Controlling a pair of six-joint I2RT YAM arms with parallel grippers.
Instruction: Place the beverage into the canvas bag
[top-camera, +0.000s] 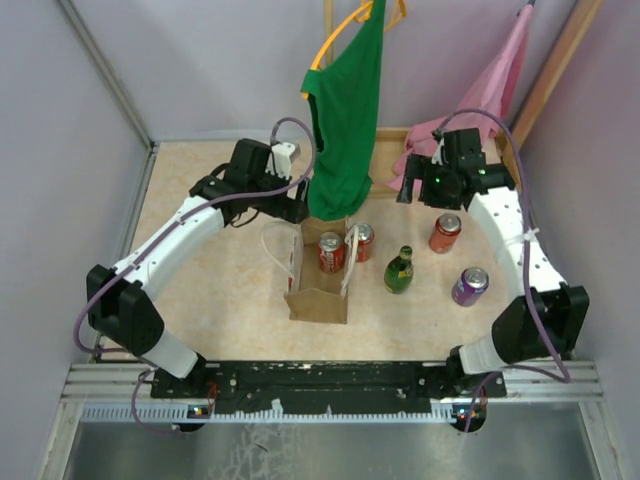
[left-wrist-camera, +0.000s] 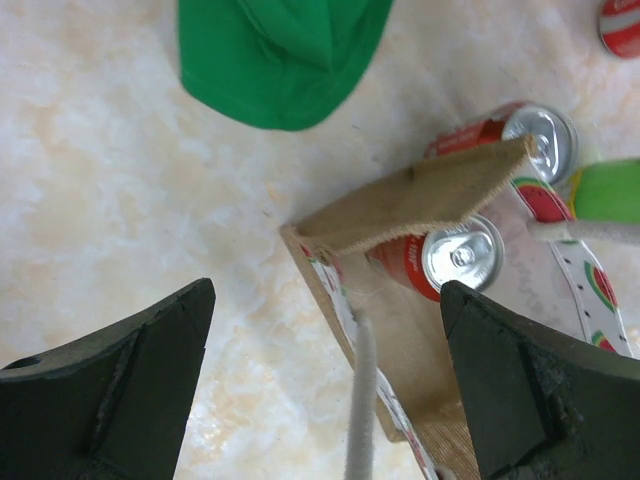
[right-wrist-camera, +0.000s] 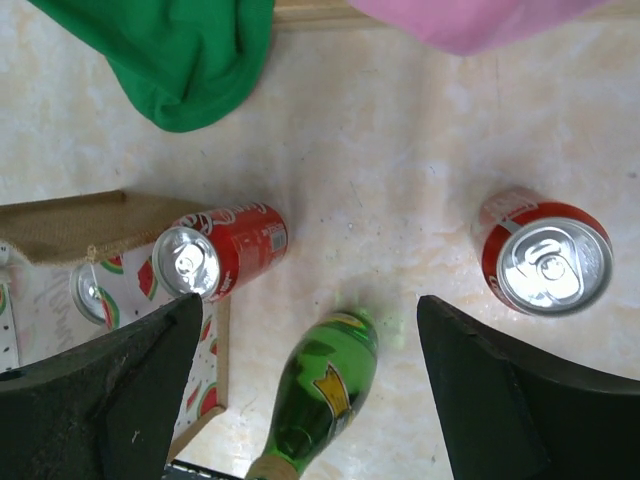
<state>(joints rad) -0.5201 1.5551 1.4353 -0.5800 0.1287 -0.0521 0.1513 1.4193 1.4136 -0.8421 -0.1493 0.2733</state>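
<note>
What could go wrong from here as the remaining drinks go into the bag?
The red can stands right beside the canvas bag and near the green bottle; the open right gripper, closing on it, might topple the bottle or shove the bag. A white rope handle rises at the bag's opening and could snag a lowered can.

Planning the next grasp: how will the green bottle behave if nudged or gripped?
The green bottle stands upright, tall and narrow, so a nudge near its neck would probably tip it. Its glossy surface looks slippery. Once down, it would likely roll.
</note>
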